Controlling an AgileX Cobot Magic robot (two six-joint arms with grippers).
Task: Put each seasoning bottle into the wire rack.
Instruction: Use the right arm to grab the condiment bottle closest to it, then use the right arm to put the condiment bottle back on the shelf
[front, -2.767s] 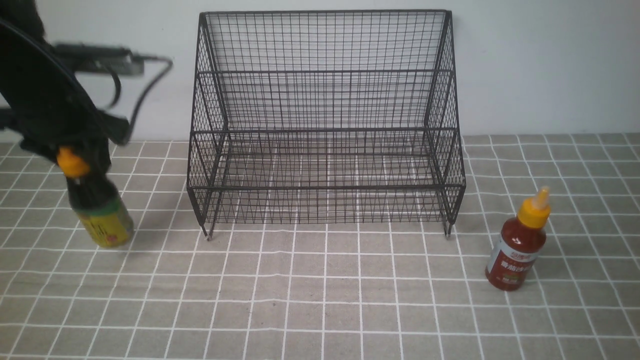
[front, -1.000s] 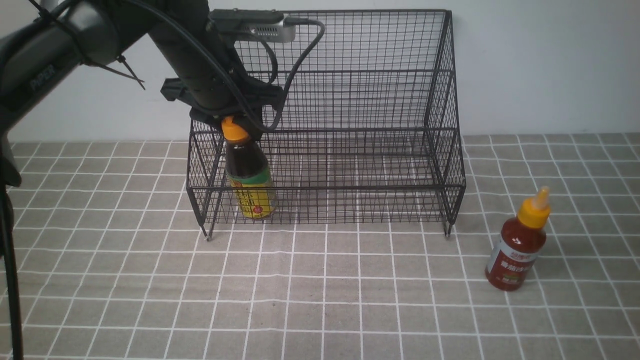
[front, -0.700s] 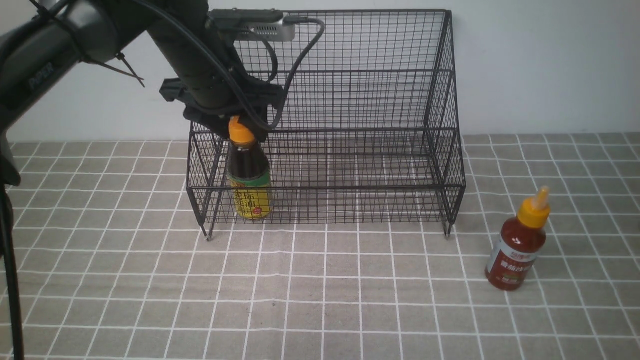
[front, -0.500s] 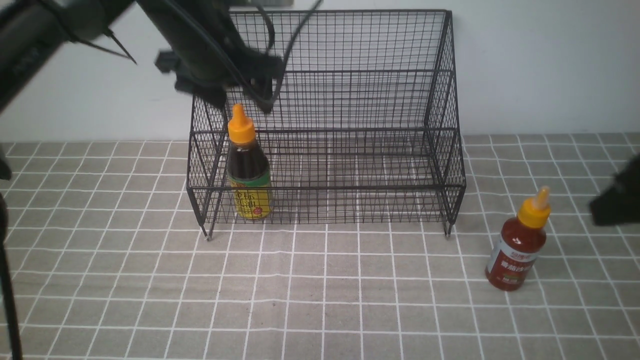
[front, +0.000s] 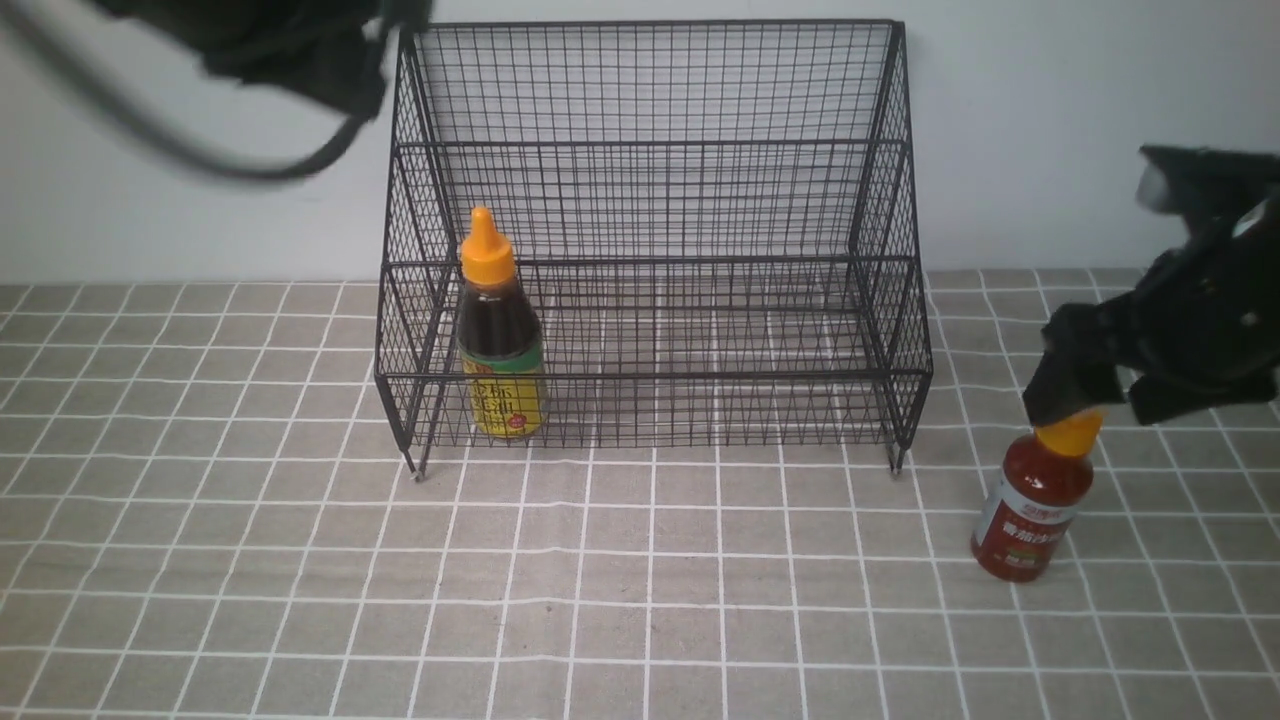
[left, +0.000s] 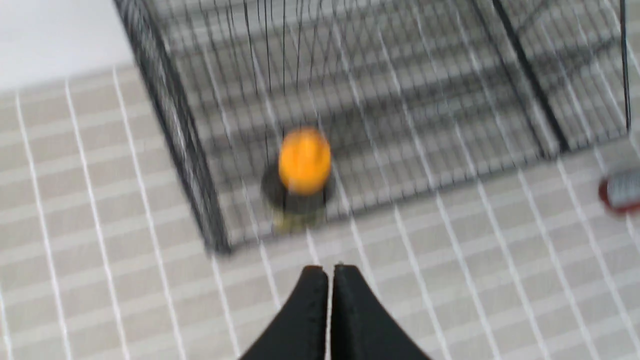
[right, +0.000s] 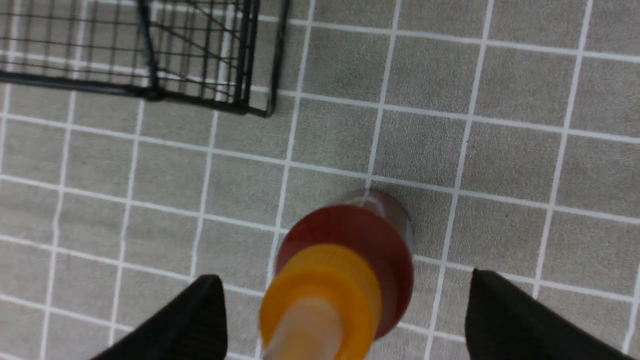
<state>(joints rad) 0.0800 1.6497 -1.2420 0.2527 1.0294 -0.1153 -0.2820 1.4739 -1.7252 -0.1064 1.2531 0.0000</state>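
Red sauce bottle (front: 1032, 505) stands below your right gripper (front: 1085, 400) in the front view, beside the rack (front: 655, 375); gripping it seems next. Your left wrist view shows the left gripper (left: 322, 272) closed, empty, the dark bottle (left: 302, 200) racked ahead. In your right wrist view, spread, empty fingers flank the orange cap; lower them, then clear the rack's near edge.

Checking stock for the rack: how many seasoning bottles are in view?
2. The dark brown bottle stands inside the wire rack, at its left end; the red bottle stands on the table, right of the rack.
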